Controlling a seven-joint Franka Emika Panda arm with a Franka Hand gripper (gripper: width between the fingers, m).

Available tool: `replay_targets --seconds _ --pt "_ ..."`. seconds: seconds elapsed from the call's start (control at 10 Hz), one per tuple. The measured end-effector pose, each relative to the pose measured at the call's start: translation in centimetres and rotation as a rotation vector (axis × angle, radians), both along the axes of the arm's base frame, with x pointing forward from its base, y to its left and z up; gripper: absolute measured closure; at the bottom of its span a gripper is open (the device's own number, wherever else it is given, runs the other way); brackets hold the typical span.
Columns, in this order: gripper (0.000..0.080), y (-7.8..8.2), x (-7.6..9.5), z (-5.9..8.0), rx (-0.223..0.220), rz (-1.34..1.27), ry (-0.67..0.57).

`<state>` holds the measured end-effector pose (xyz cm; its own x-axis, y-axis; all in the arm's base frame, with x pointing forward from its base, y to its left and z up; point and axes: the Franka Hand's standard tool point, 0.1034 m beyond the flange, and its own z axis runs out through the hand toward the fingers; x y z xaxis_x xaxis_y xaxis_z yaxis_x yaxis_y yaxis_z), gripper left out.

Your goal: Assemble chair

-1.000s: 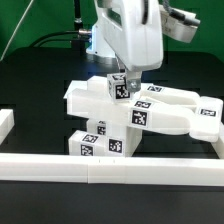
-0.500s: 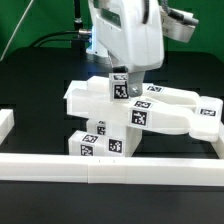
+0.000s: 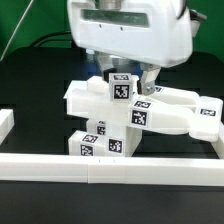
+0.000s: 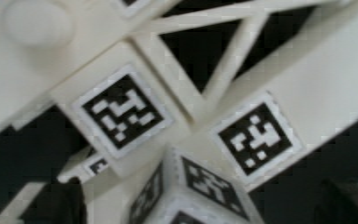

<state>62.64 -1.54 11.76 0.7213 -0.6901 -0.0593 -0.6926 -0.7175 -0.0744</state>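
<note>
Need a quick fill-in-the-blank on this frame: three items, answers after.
1. The gripper hangs ___ the chair parts.
2. The surface of the table is ___ in colour.
3. In the exterior view, the long white border rail runs in ___ of the chair parts.
Missing words: above; black; front.
</note>
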Motion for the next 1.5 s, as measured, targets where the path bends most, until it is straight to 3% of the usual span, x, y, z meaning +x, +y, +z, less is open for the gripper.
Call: replay_targets --seconds 0.2,1.0,1.2,1.3,1.4,1.5 --pt "0.015 -0.1 0.14 -0.1 -0.022 0.207 -0.014" --pt "0.015 -0.41 0.05 -0.57 -0.033 0.772 -0.055" --pt "0.0387 -0.44 -0.01 -0.63 -0.032 0.765 -0.054" --pt "0.0387 -0.44 -0.01 -0.63 -0.033 0.765 -0.053" --pt "0.0534 -0.44 -0.02 -0.64 -0.033 0.765 -0.053" --pt "0.0534 -0.44 -0.02 -0.64 -0.033 0.765 -0.053"
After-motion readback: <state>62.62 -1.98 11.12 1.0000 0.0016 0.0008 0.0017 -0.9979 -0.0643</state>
